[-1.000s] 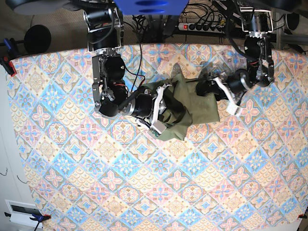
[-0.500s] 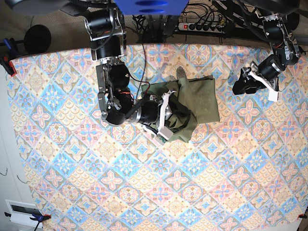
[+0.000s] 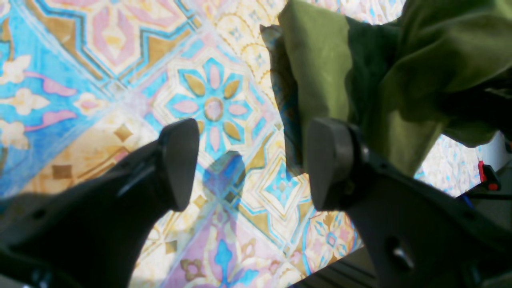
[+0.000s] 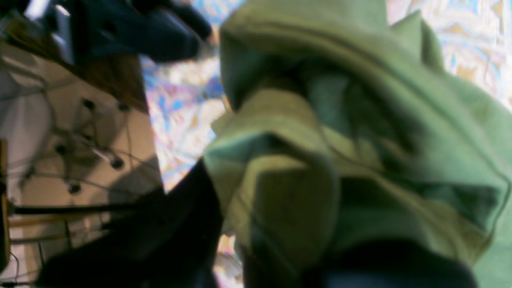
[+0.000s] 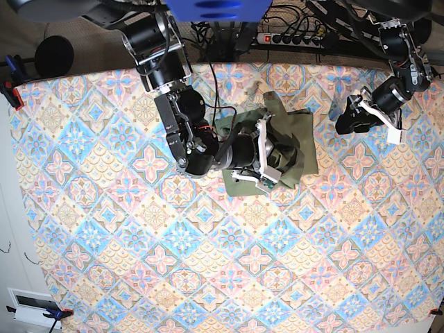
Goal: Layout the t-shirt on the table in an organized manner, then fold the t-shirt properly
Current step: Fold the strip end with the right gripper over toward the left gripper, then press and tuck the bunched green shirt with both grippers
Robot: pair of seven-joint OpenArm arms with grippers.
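On patterned table [image 5: 104, 229], plain olive t-shirt [image 5: 295, 142], unprinted

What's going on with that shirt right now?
Right gripper shut on t-shirt, bunched mid-table. Left gripper open, empty, off to the side. Nothing blocking.

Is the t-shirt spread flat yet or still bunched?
Bunched. The t-shirt lies in a crumpled heap on the table, with the right gripper shut on its folds.
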